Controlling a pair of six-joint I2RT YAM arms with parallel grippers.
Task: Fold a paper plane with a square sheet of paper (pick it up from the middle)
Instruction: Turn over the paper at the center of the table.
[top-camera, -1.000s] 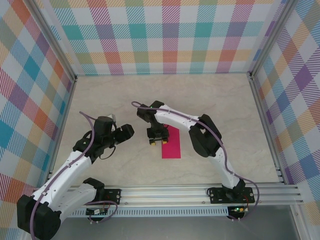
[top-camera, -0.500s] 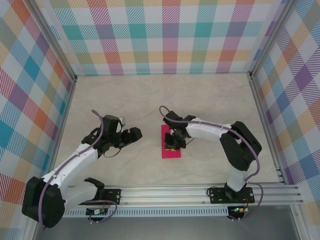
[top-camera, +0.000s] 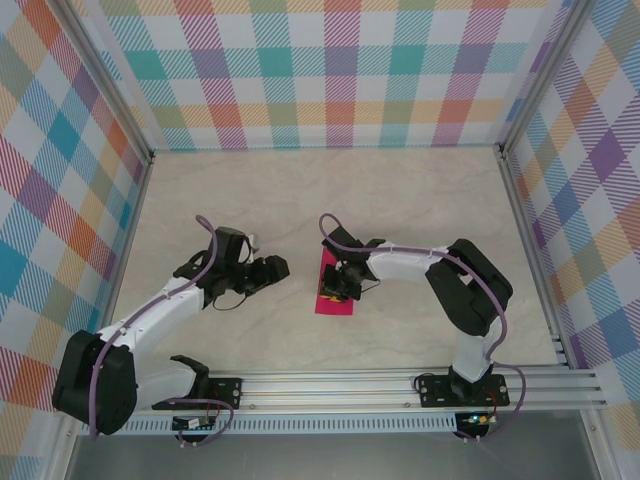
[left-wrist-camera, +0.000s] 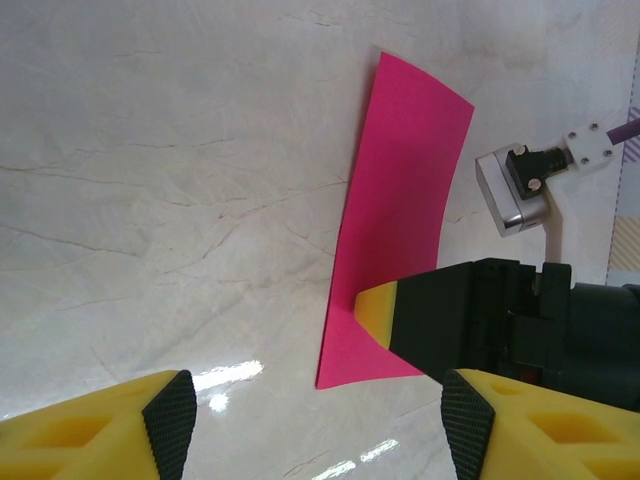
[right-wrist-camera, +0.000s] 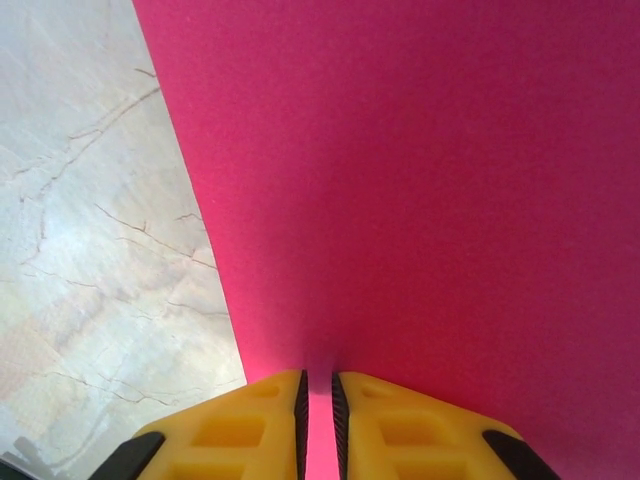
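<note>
Pink sheet, a narrow strip, sits mid tabletop, slightly curled. R jaws nearly closed, resting on the sheet near its near end. L jaws wide apart, empty, just left of sheet, facing it

Marble-look tabletop w/ plaid walls

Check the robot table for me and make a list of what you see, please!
Surface: pale marble-look table, a bit shiny.
Job's things: pink paper, a narrow rectangle, mid-table.
Clutter: nothing seen.
Grippers: right gripper slightly open, on top of the pink paper; left gripper open, empty, beside it.
Cables: purple cable along each arm.
Surroundings: plaid walls; metal rail at the front.
</note>
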